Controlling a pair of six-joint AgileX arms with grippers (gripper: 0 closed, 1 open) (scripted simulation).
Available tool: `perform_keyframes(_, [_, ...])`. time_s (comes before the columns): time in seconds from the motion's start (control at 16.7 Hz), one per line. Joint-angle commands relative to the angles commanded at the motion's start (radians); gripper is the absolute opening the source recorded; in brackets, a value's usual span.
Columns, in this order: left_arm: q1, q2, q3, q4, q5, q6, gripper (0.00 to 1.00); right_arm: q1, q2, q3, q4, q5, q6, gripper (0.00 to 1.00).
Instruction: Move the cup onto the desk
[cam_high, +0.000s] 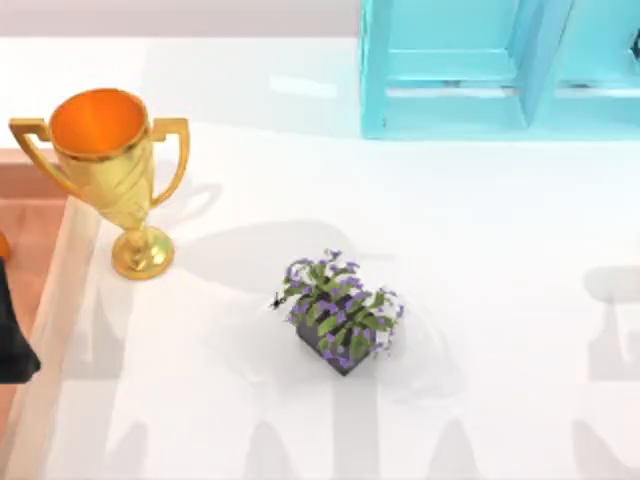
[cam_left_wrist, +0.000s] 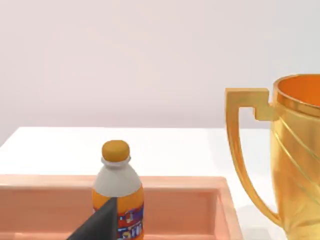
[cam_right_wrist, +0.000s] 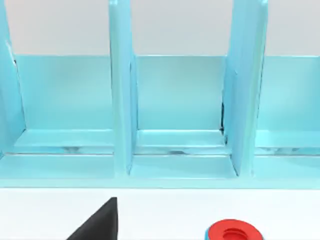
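Desk (cam_high: 480, 250) lies white beneath us; shelf (cam_high: 450, 70) at its back; trophy (cam_high: 115, 170) upright at left, beside a wooden tray (cam_high: 30, 240) holding a bottle (cam_left_wrist: 117, 190); plant (cam_high: 340, 320) mid-desk; left gripper (cam_left_wrist: 102, 222) near the bottle, right gripper (cam_right_wrist: 102, 220) facing the shelf; whether either is open we cannot tell.

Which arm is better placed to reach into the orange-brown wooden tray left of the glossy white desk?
Left, probably: the left arm sits over that tray, its wrist camera facing it and an orange bottle; the right arm faces the turquoise shelf unit.
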Motion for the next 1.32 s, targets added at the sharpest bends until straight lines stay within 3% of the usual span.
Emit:
perform_keyframes(0.24, [0.007, 0.033, 0.033, -0.031, -0.001, 0.008, 1.00, 0.000, 0.000, 0.000, 0.000, 0.000, 0.000, 1.00])
perform_keyframes(0.48, [0.041, 0.222, 0.224, -0.206, 0.000, 0.049, 1.00, 0.000, 0.000, 0.000, 0.000, 0.000, 0.000, 1.00])
perform_keyframes(1.08, [0.176, 1.205, 0.960, -0.972, 0.001, 0.195, 1.00, 0.000, 0.000, 0.000, 0.000, 0.000, 0.000, 1.00])
perform_keyframes(1.32, [0.220, 1.467, 1.196, -1.188, -0.002, 0.241, 1.00, 0.000, 0.000, 0.000, 0.000, 0.000, 0.000, 1.00])
